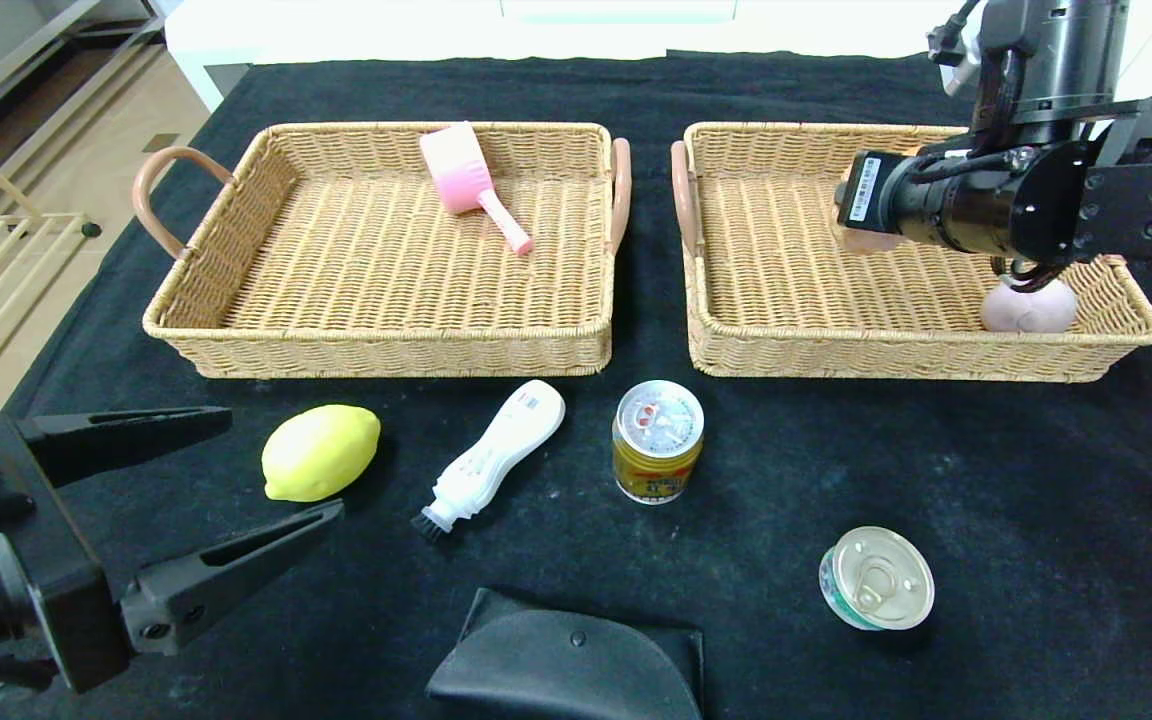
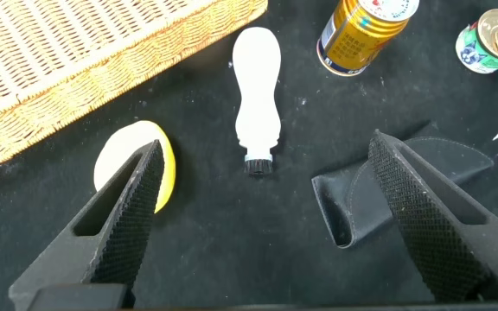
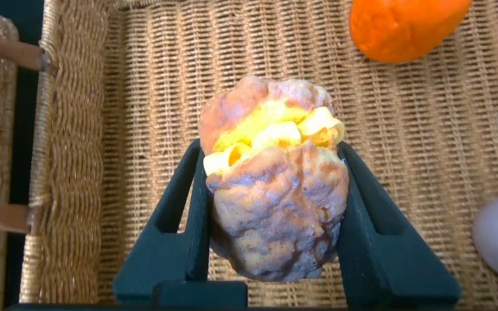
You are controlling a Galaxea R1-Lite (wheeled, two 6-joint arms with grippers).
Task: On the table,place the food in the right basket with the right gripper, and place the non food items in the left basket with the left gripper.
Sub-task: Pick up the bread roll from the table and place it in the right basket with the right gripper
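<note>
The right claw [image 3: 275, 233] grips a lumpy tan-brown bun [image 3: 271, 186] above the right tan wicker basket [image 1: 796, 250], so the drop-off is in hand; next it likely needs to lower and let go. The left claw [image 1: 236, 480] hangs spread wide, nothing held, a yellow lemon [image 1: 320, 452] at the tip of its left finger and a white bottle-shaped brush [image 1: 496, 455] just beyond. Two baskets, one gold can [image 1: 657, 440], one green tin [image 1: 875, 579], one black pouch [image 1: 568, 668] wait on the table [image 1: 1036, 520]

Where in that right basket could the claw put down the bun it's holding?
The right gripper holds the bun over the right basket, whose weave on the side toward the other tray lies bare. The opposite end is crowded: an orange item and a pale round one.
</note>
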